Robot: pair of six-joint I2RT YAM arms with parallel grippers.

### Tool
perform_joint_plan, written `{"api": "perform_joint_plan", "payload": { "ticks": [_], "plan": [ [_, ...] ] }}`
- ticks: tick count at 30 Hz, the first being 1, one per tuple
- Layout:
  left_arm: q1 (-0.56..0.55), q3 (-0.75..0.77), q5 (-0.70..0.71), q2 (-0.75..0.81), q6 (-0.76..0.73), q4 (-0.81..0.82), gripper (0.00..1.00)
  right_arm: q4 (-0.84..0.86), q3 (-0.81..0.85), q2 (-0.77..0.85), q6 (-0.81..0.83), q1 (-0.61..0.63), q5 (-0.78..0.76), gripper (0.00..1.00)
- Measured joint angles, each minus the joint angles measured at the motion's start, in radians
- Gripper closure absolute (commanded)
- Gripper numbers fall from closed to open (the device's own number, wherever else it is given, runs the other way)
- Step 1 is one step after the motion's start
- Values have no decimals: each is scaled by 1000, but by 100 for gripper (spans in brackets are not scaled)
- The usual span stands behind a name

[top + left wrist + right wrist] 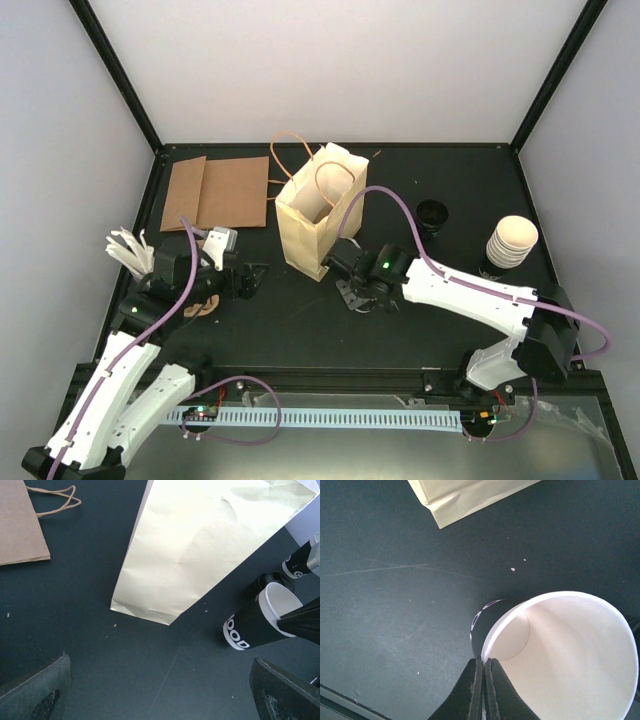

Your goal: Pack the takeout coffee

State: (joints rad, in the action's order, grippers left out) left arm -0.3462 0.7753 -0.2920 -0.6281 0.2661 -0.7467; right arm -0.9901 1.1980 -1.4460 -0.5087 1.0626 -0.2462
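Observation:
The takeout coffee cup is black outside with white lettering and white inside. My right gripper is shut on its rim, one finger inside and one outside. In the left wrist view the cup is tilted, low over the table, just right of the base of the standing cream paper bag. In the top view the right gripper is by the front right corner of the bag, whose mouth is open upward. My left gripper is open and empty, left of the bag; its fingers frame bare table.
A flat brown paper bag lies at the back left. A stack of cups and a black lid are at the right. White folded items and a brown piece sit by the left arm.

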Motion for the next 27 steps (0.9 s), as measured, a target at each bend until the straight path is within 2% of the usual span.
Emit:
{"api": "perform_joint_plan", "payload": {
  "ticks": [8, 9, 11, 13, 20, 24, 26, 27],
  "plan": [
    [0, 0, 0, 0, 0, 0, 1, 12, 13, -43, -13, 26, -25, 95],
    [0, 0, 0, 0, 0, 0, 1, 14, 15, -47, -14, 29, -27, 90],
    [0, 0, 0, 0, 0, 0, 1, 16, 19, -54, -16, 35, -33, 73],
    [0, 0, 0, 0, 0, 0, 1, 19, 21, -61, -19, 42, -37, 64],
    [0, 0, 0, 0, 0, 0, 1, 18, 42, -61, -22, 54, -44, 45],
    [0, 0, 0, 0, 0, 0, 1, 18, 52, -29, -21, 53, -52, 23],
    [0, 0, 0, 0, 0, 0, 1, 18, 55, 3, -29, 53, -61, 3],
    [0, 0, 0, 0, 0, 0, 1, 16, 59, 24, -26, 53, -71, 0]
  ]
}}
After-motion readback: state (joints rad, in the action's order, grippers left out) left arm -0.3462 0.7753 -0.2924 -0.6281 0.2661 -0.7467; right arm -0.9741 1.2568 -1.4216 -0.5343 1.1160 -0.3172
